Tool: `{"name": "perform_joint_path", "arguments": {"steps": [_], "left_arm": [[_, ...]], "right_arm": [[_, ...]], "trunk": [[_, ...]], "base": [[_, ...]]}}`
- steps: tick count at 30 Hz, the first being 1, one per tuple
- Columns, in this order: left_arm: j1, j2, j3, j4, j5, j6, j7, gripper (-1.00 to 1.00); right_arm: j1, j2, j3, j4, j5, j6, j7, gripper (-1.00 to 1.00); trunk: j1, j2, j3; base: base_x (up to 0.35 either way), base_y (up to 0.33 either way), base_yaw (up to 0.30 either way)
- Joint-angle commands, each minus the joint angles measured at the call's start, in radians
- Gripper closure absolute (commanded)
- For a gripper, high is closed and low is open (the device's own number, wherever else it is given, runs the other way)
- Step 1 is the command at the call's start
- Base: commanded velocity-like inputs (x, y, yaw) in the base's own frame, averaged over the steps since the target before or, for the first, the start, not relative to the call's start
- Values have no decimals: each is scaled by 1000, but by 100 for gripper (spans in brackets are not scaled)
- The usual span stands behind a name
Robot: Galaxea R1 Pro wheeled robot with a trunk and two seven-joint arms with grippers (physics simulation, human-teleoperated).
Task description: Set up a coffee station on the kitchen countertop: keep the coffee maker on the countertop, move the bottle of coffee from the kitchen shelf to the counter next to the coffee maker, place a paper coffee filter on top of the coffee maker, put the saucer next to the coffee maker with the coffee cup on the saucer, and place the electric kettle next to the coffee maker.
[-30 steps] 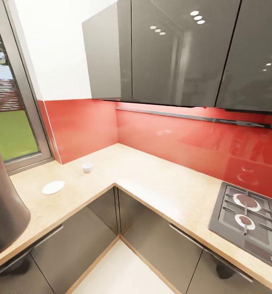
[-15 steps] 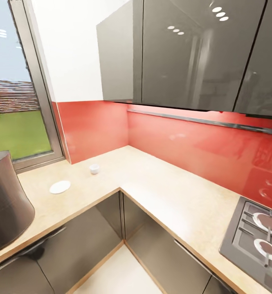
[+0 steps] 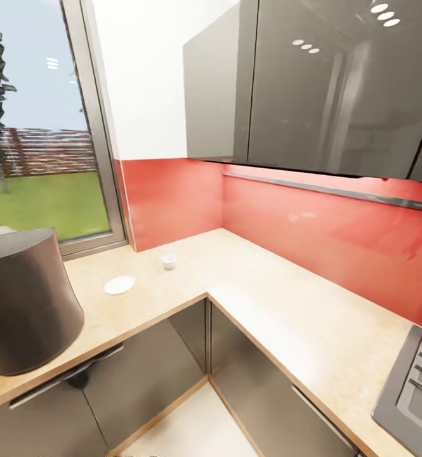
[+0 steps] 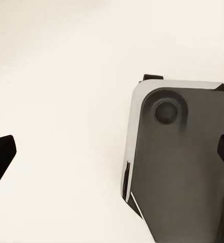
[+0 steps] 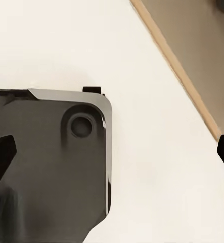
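The coffee maker [image 3: 26,298], a tall dark column, stands at the left end of the beige kitchen countertop [image 3: 280,304]. A pale sliver shows behind its top edge, and I cannot tell what it is. The white saucer [image 3: 120,285] lies bare on the counter to the right of the coffee maker. Further right and back, near the corner, the small white coffee cup [image 3: 169,261] stands apart from the saucer. My left gripper [image 4: 112,157] is open over pale floor, nothing between its fingers. My right gripper [image 5: 112,152] is likewise open and empty. The bottle of coffee, paper coffee filter and electric kettle are out of view.
A gas hob [image 3: 414,390] sits at the counter's lower right. Glossy grey wall cabinets [image 3: 312,82] hang over the red backsplash [image 3: 325,235]. A window [image 3: 39,139] is behind the coffee maker. Both wrist views look down on a dark base plate [image 4: 182,162] and floor.
The head camera has swung left. The whole scene slides right, more of the coffee maker and window shows, and the hob is nearly off the right edge. Nothing on the counter has moved.
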Motion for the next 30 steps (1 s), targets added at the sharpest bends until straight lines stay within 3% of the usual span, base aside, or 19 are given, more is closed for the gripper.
{"name": "perform_joint_path", "arguments": {"steps": [1,15,30], "left_arm": [[-1,-1,-8,3,4,-5,0,-100],[-1,-1,-8,3,4,-5,1,-100],[-2,-1,-7,3,5,-5,0,-100]], "right_arm": [[0,0,0,1,0,-3,0,-100],[0,0,0,1,0,-3,0,-100],[0,1,0,1,1,-3,-2,-100]], "trunk": [[0,-1,0],[0,-1,9],[0,-1,18]], "base": [[0,-168,257],[0,-246,257],[0,-19,257]]}}
